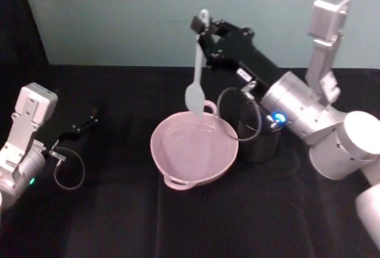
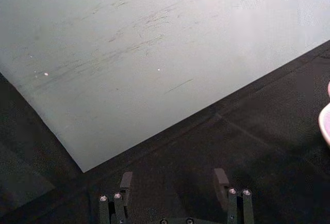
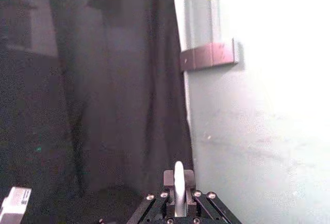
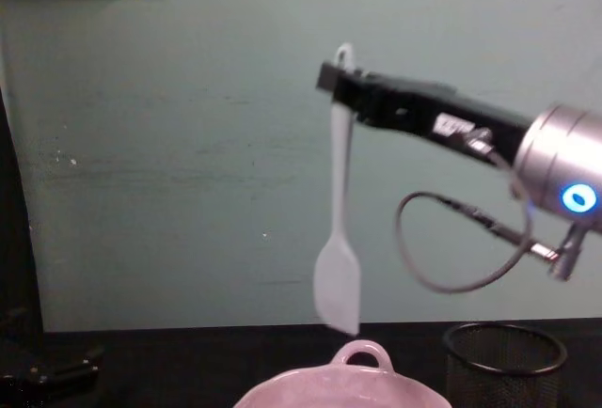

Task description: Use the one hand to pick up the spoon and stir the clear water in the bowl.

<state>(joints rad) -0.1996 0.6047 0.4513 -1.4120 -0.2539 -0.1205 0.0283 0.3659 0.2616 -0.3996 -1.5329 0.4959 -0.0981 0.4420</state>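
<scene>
The right gripper is clamping the spoon near the handle's top end, w/ the looped tip poking out above the fingers. The spoon is hanging about vertical, head down, in the air above the bowl's far rim, next to the loop handle; in the chest view its head is sitting clear above that loop, not touching. The bowl is resting mid-table w/ water showing as a pale gloss inside. A mesh cup is standing just beside the bowl, on the right. The left gripper is lying low near the table's left edge, fingers spread apart, holding nothing.
</scene>
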